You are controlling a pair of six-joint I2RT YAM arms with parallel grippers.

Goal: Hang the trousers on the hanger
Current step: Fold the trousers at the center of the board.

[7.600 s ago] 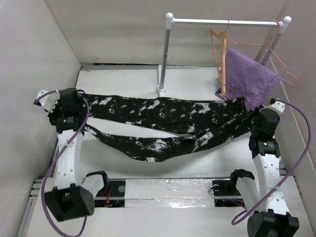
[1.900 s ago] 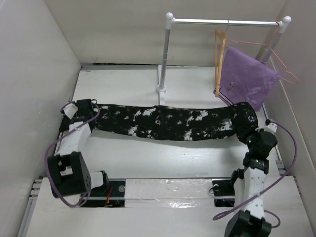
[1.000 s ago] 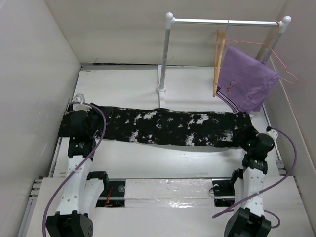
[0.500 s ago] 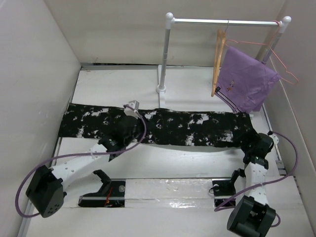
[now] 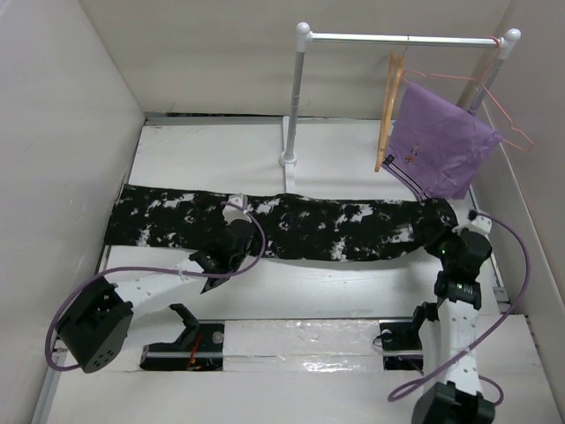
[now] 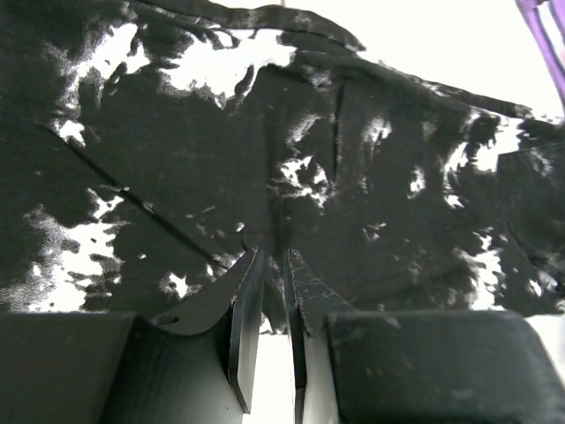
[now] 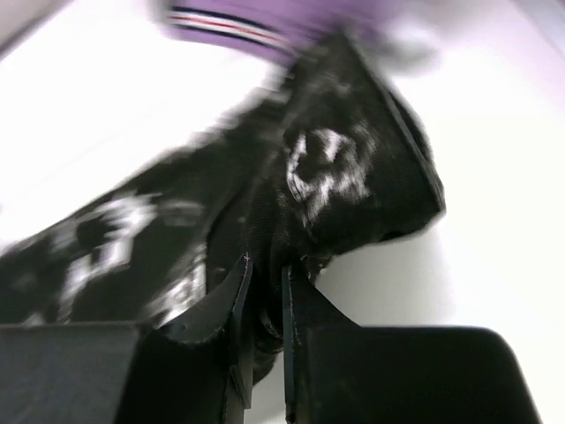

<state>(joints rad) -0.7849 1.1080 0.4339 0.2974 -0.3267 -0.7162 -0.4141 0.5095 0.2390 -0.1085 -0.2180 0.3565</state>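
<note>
The trousers [image 5: 335, 223] are laid flat across the table [image 5: 221, 159], stretched from 9 o'clock to 3 o'clock. Their near edge, toward 7 o'clock, is under the left gripper [image 6: 272, 256], whose fingers are slightly open and hold nothing. The 3 o'clock end is bunched and clamped in the right gripper [image 7: 265, 269]. The hanger [image 5: 385, 115] is hung on the rail [image 5: 397, 39] at 1 o'clock, just beside the purple cloth [image 5: 437, 146].

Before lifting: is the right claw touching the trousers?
Touching. The right wrist view shows the trousers bunched and pinched between the fingers of the right claw.
</note>
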